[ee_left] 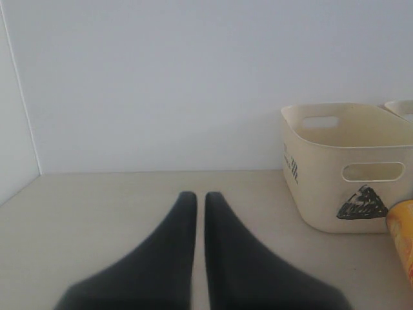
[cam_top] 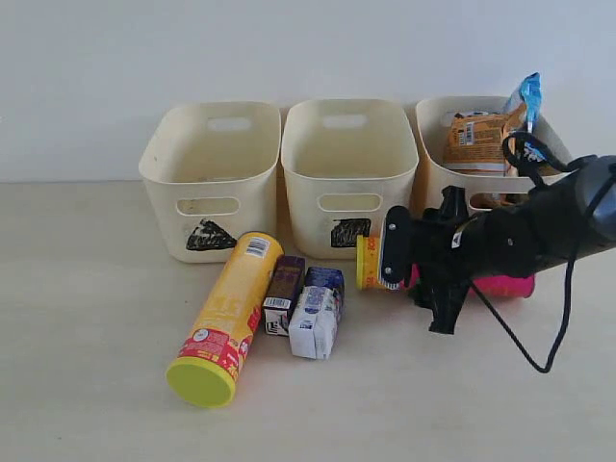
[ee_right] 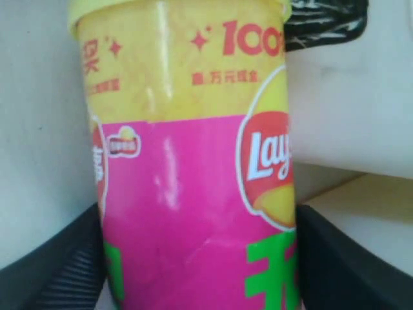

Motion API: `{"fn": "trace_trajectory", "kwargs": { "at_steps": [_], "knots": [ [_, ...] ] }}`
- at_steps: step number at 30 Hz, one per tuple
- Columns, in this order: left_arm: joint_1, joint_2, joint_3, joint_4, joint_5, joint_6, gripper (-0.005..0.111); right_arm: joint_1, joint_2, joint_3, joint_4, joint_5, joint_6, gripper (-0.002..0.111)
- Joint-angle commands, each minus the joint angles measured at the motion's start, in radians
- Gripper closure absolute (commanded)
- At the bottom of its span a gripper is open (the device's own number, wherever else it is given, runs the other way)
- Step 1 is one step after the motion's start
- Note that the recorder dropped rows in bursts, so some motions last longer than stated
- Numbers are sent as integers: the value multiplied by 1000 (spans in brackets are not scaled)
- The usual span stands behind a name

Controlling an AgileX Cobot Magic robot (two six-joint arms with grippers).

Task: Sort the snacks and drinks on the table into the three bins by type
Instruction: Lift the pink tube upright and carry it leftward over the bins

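Observation:
The magenta chip canister lies on its side on the table before the right bin, its yellow-lidded end pointing left. My right gripper straddles it, both fingers pressed against its sides. The yellow canister lies in front of the triangle bin. Two drink cartons sit beside it: dark purple-brown, blue-purple and white-grey. An orange bag and a blue bag are in the right bin. My left gripper is shut and empty, left of the triangle bin.
The square bin stands in the middle of the row and looks empty, as does the triangle bin. A white wall runs close behind the bins. My right arm and its black cable cover the right bin's front and its mark.

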Motion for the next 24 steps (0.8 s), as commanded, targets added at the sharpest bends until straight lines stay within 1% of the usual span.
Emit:
{"fn": "trace_trajectory", "kwargs": {
  "at_steps": [1,4,10,13,17,21,24],
  "knots": [
    [-5,-4,4,4,-7,0,103,-1,-27,-3,2,22,6,108],
    [-5,-4,4,4,-7,0,103,-1,-80,-3,2,74,64,108],
    [-5,-4,4,4,-7,0,103,-1,-187,-3,2,282,193,108],
    [-5,-4,4,4,-7,0,103,-1,-243,-3,7,373,211,108],
    [-5,-4,4,4,-7,0,103,-1,-303,-3,88,399,213,108],
    [-5,-4,4,4,-7,0,103,-1,-420,-3,231,403,213,108],
    [-5,-4,4,4,-7,0,103,-1,-487,-3,286,397,213,108]
  ]
}}
